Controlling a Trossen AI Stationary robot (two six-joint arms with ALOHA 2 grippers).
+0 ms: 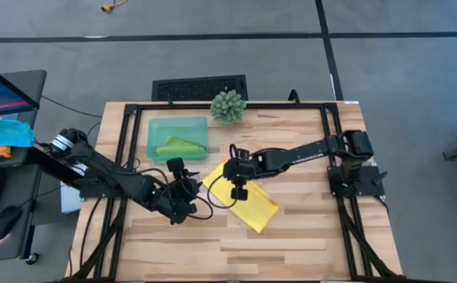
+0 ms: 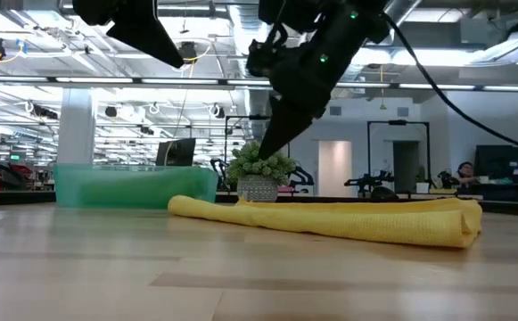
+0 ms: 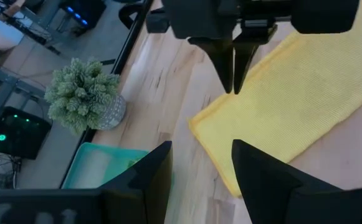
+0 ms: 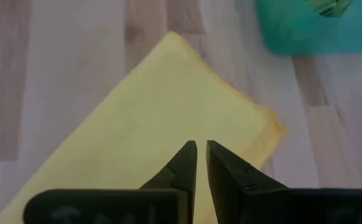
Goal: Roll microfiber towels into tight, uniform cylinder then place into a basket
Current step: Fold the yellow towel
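The yellow towel point(image 1: 248, 203) lies folded into a flat strip on the table's middle, aslant; it also shows in the low view point(image 2: 330, 218). The green towel point(image 1: 181, 146) lies bunched inside the teal basket point(image 1: 156, 130) at the far left. My right gripper point(image 4: 201, 152) is shut and empty, pointing down above the yellow towel point(image 4: 156, 112) near its far-left corner, clear of it in the low view point(image 2: 272, 143). My left gripper point(image 3: 202, 165) is open and empty, hovering just left of that corner point(image 3: 199, 121).
A spiky green ball plant point(image 1: 228, 106) in a small pot stands at the table's far edge, right of the basket. Bare wood lies in front of and to the right of the yellow towel. Black frame rails run along the table's left and right sides.
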